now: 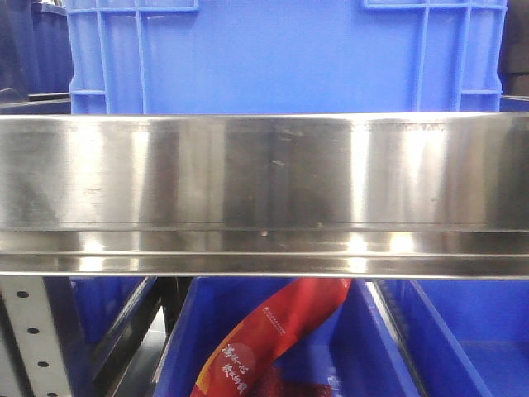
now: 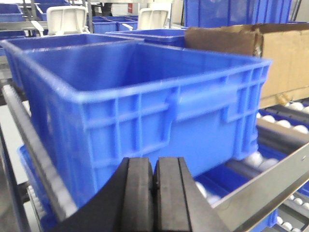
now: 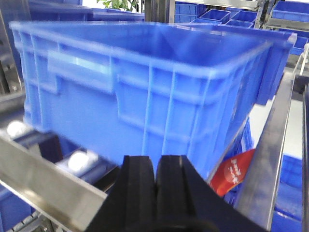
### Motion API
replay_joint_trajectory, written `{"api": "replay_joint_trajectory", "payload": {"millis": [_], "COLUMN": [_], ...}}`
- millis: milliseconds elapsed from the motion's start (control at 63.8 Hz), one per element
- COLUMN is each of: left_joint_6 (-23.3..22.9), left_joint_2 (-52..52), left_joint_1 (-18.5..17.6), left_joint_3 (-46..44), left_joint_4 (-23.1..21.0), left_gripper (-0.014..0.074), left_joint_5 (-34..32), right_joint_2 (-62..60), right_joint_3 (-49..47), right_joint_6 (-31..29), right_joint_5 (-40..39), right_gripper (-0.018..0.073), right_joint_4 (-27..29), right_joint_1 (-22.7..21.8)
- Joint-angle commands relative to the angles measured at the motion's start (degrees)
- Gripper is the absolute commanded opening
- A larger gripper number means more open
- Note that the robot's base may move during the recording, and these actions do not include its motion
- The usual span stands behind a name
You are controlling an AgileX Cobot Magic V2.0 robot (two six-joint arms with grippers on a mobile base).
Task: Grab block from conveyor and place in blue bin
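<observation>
Two grippers, both yours, jaws pressed together, nothing between them. Left gripper (image 2: 153, 193) faces blue bin (image 2: 145, 111) on roller rack; cardboard box (image 2: 275, 58) behind bin at right. Right gripper (image 3: 155, 191) faces same bin from other side; red packet (image 3: 234, 171) lies below it. Front view: steel rail (image 1: 264, 194) across bin. Block: you cannot see it.
</observation>
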Motion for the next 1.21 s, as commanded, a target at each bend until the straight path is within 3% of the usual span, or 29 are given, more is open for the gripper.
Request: {"api": "replay_joint_trajectory", "payload": {"millis": [0, 313, 893, 987, 1191], "left_joint_6": [-0.2, -0.2, -0.2, -0.2, -0.2], "left_joint_2": [-1.0, -1.0, -1.2, -2.8, -10.0], "left_joint_1": [-0.3, -0.3, -0.1, 2.9, 14.4], "left_joint_3": [2.5, 3.2, 3.3, 4.6, 12.0], "left_joint_4": [-0.8, -0.8, -0.8, 0.6, 0.8], "left_gripper": [-0.0111, -0.0111, -0.0111, -0.0111, -0.0111], "left_joint_5": [-3.9, -4.5, -4.9, -6.2, -7.9], "right_joint_2": [-0.8, -0.8, -0.8, -0.8, -0.8], "right_joint_3": [1.8, 1.9, 1.9, 1.9, 1.9], "right_joint_6": [0.1, 0.1, 0.1, 0.1, 0.1], "right_joint_5": [-2.9, -6.8, -6.8, -6.8, -6.8], "right_gripper": [-0.0162, -0.0162, -0.0162, -0.0162, -0.0162], "right_joint_4": [-0.2, -0.2, -0.2, -0.2, -0.2], "right_joint_1": [0.1, 0.1, 0.1, 0.1, 0.1]}}
